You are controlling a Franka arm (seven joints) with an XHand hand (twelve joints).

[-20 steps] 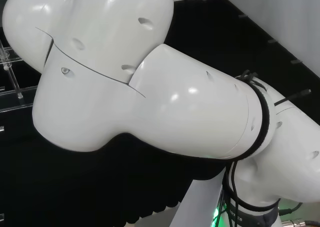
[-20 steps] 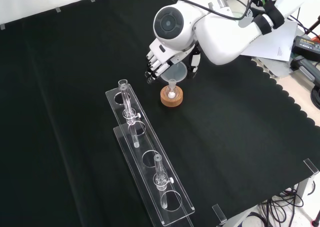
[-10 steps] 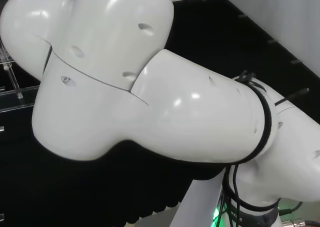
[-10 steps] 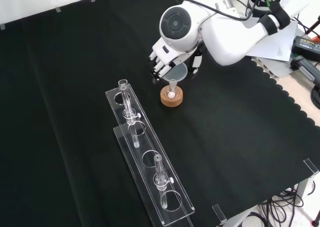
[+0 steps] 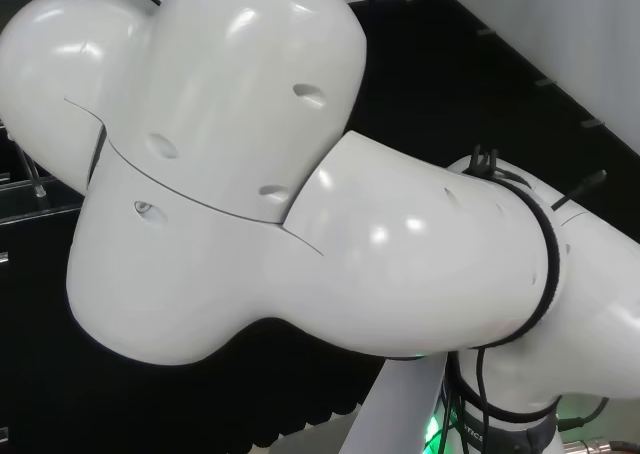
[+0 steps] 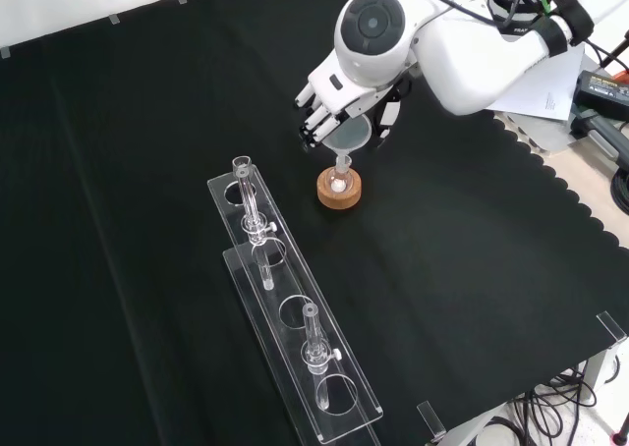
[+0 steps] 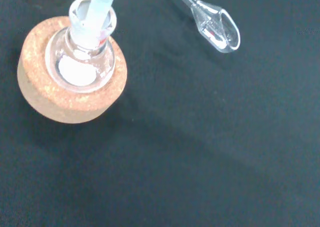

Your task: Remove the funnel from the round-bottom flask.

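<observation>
In the front view a small clear round-bottom flask (image 6: 339,178) sits on a cork ring (image 6: 339,192) near the cloth's middle top. A clear funnel (image 6: 352,135) hangs over it, its stem reaching down to the flask's neck. The hand (image 6: 329,97) comes in from above, with fingers on the funnel's left and the thumb on its right, curled round the cone. In the wrist view the pale funnel stem (image 7: 100,2) still enters the flask's neck (image 7: 92,17), tilted, above the cork ring (image 7: 65,99). White matter lies in the flask's bottom (image 7: 77,72).
Two long clear racks (image 6: 285,318) with glass tubes run from beside the cork ring toward the front edge in the front view. The flared top of one of the tubes shows near the flask in the wrist view. The arm's white links (image 5: 250,194) loom in the head view.
In the front view the arm and hand have risen and drifted right, taking the funnel up with them; its stem now sits higher in the flask's neck. Flask and cork ring stay put.
</observation>
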